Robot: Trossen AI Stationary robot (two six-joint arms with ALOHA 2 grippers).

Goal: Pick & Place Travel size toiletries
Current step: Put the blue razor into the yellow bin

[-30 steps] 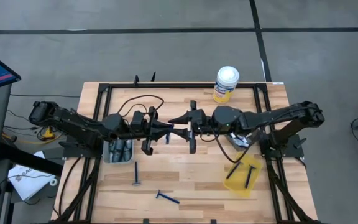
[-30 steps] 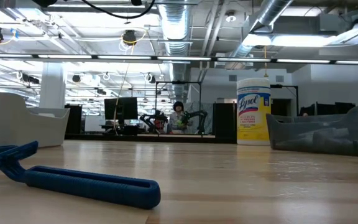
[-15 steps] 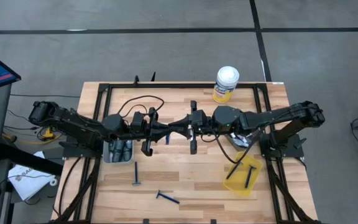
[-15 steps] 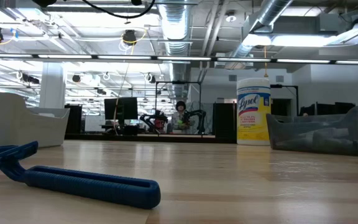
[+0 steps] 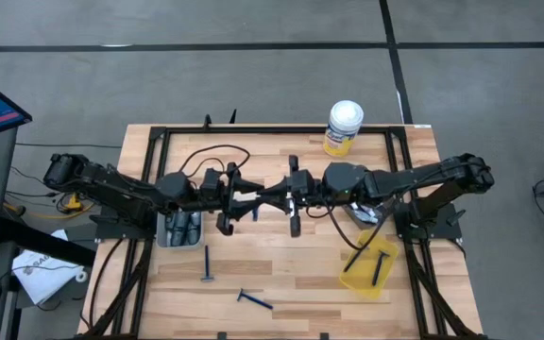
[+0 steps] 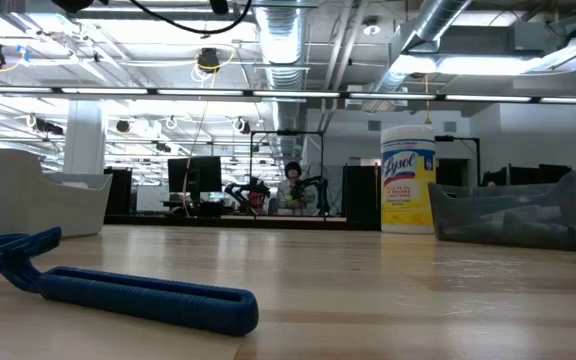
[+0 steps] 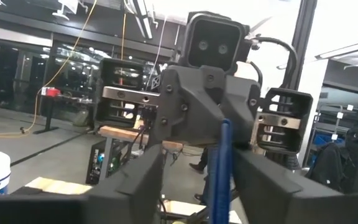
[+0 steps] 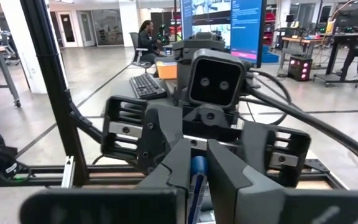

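High above the middle of the table, my two grippers meet tip to tip. A thin blue razor [image 7: 219, 168] stands between them. My right gripper [image 5: 274, 195] comes in from the table's right and is shut on it. My left gripper [image 5: 249, 196] comes in from the left and is open, one finger on each side of the razor's handle, apart from it. Two more blue razors [image 5: 207, 266] [image 5: 254, 301] lie flat on the near part of the table. Dark grey pieces fill a grey bin [image 5: 179, 229] under my left arm. My right gripper pinches the blue razor's handle [image 8: 196, 176] between its two fingers. The fingers come in level from the table's right and lie across the handle. The razor stands roughly upright in the hold, lifted well clear of the table.
A yellow canister with a white lid [image 5: 343, 127] stands at the far edge. A yellow tray [image 5: 371, 264] with dark sticks lies near right. Another grey bin [image 5: 366, 212] sits under my right arm. A black frame [image 5: 159, 142] runs round the tabletop.
My right gripper has shut on the blue razor that my left gripper was holding up. After that, my left gripper has opened and let go. Both arms have stayed in place and the razor has not moved.
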